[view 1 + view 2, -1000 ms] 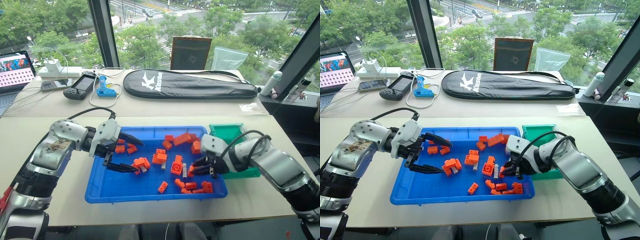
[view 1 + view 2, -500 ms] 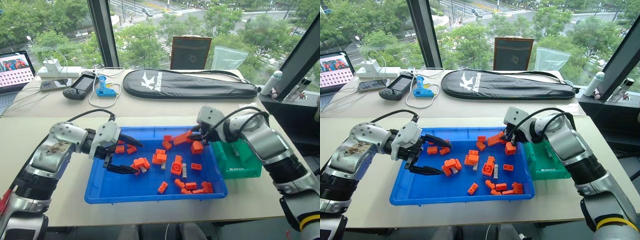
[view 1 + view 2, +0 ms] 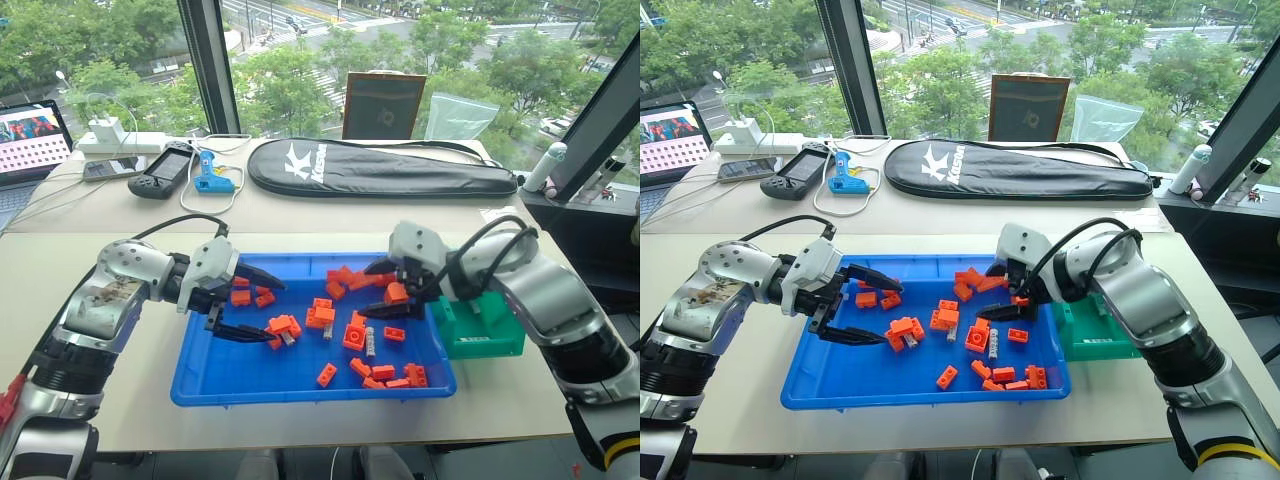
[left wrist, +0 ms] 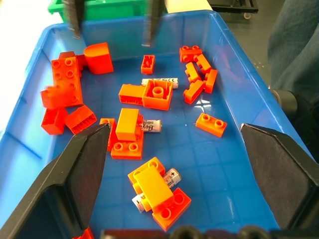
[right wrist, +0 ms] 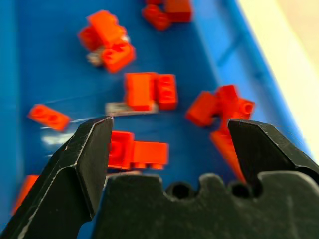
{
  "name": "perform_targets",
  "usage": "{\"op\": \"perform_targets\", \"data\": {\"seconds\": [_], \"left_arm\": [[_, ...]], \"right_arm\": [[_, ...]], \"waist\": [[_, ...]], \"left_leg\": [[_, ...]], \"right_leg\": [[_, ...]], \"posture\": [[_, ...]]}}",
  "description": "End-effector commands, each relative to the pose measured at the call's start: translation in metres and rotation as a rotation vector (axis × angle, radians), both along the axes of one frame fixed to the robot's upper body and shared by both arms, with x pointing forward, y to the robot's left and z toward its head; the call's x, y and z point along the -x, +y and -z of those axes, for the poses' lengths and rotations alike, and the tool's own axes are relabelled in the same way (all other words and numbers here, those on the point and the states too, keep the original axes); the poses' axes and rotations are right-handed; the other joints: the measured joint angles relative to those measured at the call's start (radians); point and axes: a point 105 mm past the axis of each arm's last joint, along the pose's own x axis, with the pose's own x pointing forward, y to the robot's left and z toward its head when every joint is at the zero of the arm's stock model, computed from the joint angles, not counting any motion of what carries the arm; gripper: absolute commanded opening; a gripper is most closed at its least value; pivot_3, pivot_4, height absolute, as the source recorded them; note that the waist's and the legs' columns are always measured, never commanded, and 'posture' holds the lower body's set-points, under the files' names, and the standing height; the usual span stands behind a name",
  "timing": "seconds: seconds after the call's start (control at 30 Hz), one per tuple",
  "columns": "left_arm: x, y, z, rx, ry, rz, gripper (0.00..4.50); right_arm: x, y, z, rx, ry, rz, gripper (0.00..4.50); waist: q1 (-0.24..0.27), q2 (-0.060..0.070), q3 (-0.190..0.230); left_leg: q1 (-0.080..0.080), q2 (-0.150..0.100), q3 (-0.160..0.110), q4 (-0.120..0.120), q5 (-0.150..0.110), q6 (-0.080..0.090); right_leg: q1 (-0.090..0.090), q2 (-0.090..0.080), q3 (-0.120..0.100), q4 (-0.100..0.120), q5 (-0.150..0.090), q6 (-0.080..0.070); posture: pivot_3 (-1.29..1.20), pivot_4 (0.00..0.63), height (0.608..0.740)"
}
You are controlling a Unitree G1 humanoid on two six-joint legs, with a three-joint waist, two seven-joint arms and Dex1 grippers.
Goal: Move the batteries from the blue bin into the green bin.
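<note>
The blue bin is seen on the beige table, scattered with orange bricks; the green bin is set touching its right side. Batteries are seen in the blue bin among the bricks: one beside a brick near the middle, another past it in the left wrist view, and one lying inside the green bin. The left gripper is held over the blue bin's left part, fingers wide apart, nothing held. The right gripper is held over the bin's right part, fingers spread, empty.
</note>
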Motion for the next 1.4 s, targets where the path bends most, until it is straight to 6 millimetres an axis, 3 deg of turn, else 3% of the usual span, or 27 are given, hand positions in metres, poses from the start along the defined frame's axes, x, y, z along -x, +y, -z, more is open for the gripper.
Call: {"op": "perform_targets", "data": {"seconds": [0.03, 0.17, 0.37, 0.9, 0.93, 1.07, 1.2, 1.3, 1.4], "left_arm": [[0.0, -0.004, -0.009, 0.002, -0.03, 0.025, 4.5], [0.0, -0.007, -0.01, 0.0, -0.032, 0.033, 4.5], [0.001, -0.009, -0.011, -0.002, -0.036, 0.039, 4.5], [0.004, -0.013, -0.012, -0.004, -0.037, 0.047, 4.5], [0.004, -0.013, -0.012, -0.004, -0.037, 0.048, 4.5], [0.004, -0.013, -0.012, -0.004, -0.036, 0.051, 4.5], [0.003, -0.014, -0.012, -0.001, -0.035, 0.056, 4.5], [-0.001, -0.016, -0.014, 0.005, -0.051, 0.056, 4.5], [-0.018, -0.02, -0.019, 0.04, -0.066, -0.02, 4.5]], "right_arm": [[0.01, -0.002, 0.002, 0.041, 0.012, -0.023, 4.24], [0.017, 0.0, 0.02, 0.099, 0.055, -0.04, 4.24], [0.011, -0.004, 0.045, 0.176, 0.068, -0.007, 4.24], [0.008, -0.004, 0.068, 0.208, 0.082, 0.036, 4.24], [0.007, -0.004, 0.068, 0.208, 0.078, 0.038, 3.75], [0.007, -0.002, 0.065, 0.196, 0.067, 0.043, 2.59], [0.005, -0.005, 0.055, 0.184, 0.048, 0.057, 2.52], [0.009, -0.011, 0.03, 0.148, 0.022, 0.046, 2.52], [0.007, -0.025, 0.003, 0.133, -0.02, 0.088, 2.52]], "waist": [[0.0, 0.0, 0.0], [-0.002, 0.0, 0.0], [-0.003, 0.0, 0.0], [-0.002, 0.0, 0.0], [-0.002, 0.0, 0.0], [-0.002, 0.0, 0.0], [-0.002, 0.0, 0.0], [0.0, 0.0, 0.0], [0.006, 0.0, 0.0]], "left_leg": [[0.0, 0.0, 0.0, 0.0, 0.0, 0.0], [0.0, 0.0, 0.0, 0.0, 0.0, 0.0], [0.0, 0.0, 0.0, 0.0, 0.0, 0.0], [0.0, 0.0, 0.0, 0.0, 0.0, 0.0], [0.0, 0.0, 0.0, 0.0, 0.0, 0.0], [0.0, 0.0, 0.0, 0.0, 0.0, 0.0], [0.0, 0.0, 0.0, 0.0, 0.0, 0.0], [0.0, 0.0, 0.0, 0.0, 0.0, 0.0], [0.0, 0.0, 0.0, 0.0, 0.0, 0.0]], "right_leg": [[0.0, 0.0, 0.0, 0.0, 0.0, 0.0], [0.0, 0.0, 0.0, 0.0, 0.0, 0.0], [0.0, 0.0, 0.0, 0.0, 0.0, 0.0], [0.0, 0.0, 0.0, 0.0, 0.0, 0.0], [0.0, 0.0, 0.0, 0.0, 0.0, 0.0], [0.0, 0.0, 0.0, 0.0, 0.0, 0.0], [0.0, 0.0, 0.0, 0.0, 0.0, 0.0], [0.0, 0.0, 0.0, 0.0, 0.0, 0.0], [0.0, 0.0, 0.0, 0.0, 0.0, 0.0]], "posture": [[0.0, 0.15, 0.734], [0.0, 0.15, 0.734], [0.0, 0.15, 0.734], [0.0, 0.15, 0.734], [0.0, 0.15, 0.734], [0.0, 0.15, 0.734], [0.0, 0.15, 0.734], [0.0, 0.15, 0.734], [0.0, 0.15, 0.734]]}}
